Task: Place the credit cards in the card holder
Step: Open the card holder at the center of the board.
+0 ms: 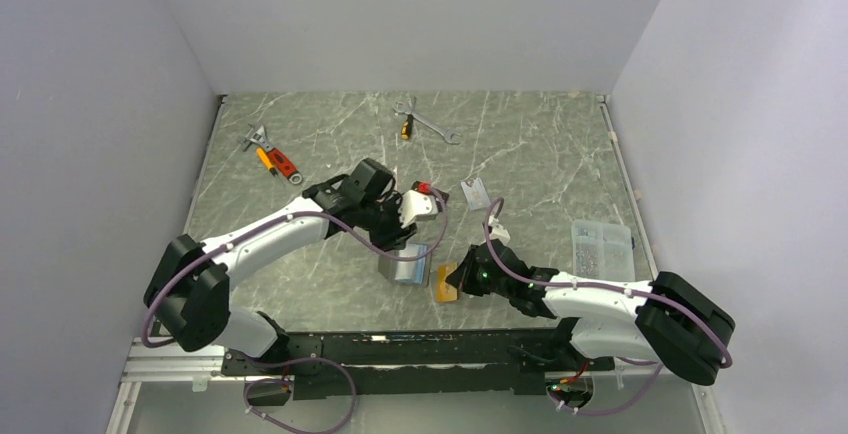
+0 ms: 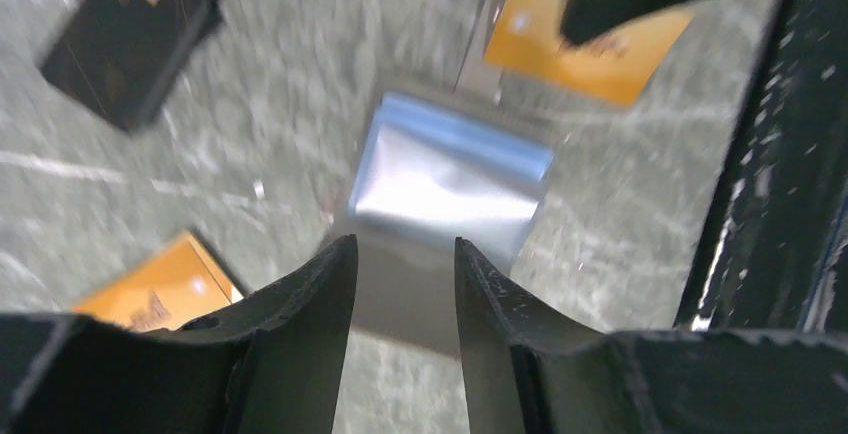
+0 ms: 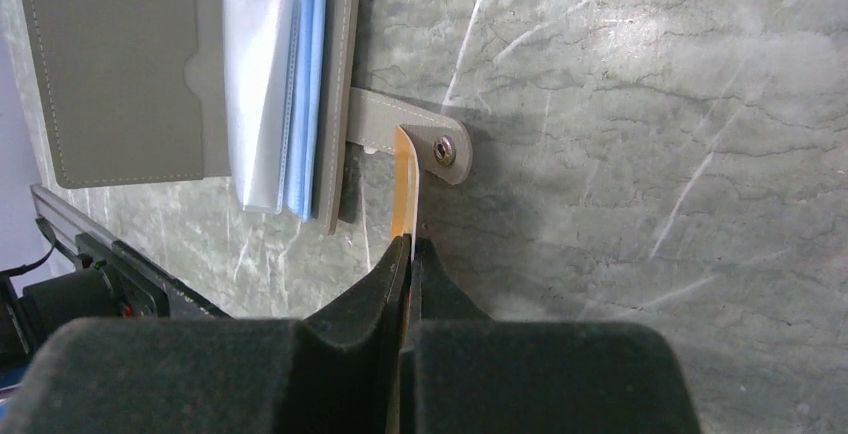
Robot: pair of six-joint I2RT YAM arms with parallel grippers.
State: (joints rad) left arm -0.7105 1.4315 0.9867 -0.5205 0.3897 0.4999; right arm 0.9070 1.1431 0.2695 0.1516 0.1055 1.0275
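- Top view: the right end effector (image 1: pixel 462 276) is the one that matters. It's shut on the orange card (image 1: pixel 446 283), and the open card holder (image 1: pixel 405 267) lies flat on the surface (image 1: pixel 540 154) just beside it at 9 o'clock. The left end effector (image 1: pixel 398 237) comes in from the holder's 12 o'clock, so both arms are close, but only the right has a card.
- Left wrist view (blurry): the jaws are about half spread with nothing pinched. The holder's grey cover shows in the gap, and I can't tell if they touch it. The blue-grey pockets are dead ahead at 12. A black card (image 2: pixel 130 39) lies off at 10 o'clock, and a second orange one (image 2: pixel 160 289) at 8.
- Right wrist view: the fingers are clamped tight on the orange card, which is seen edge-on with its long axis running straight to 12. Its far end sits over the strap tab (image 3: pixel 440 149). The pockets are at roughly 10 o'clock, so my guess is the card needs to shift that way and tip flatter to slide in.
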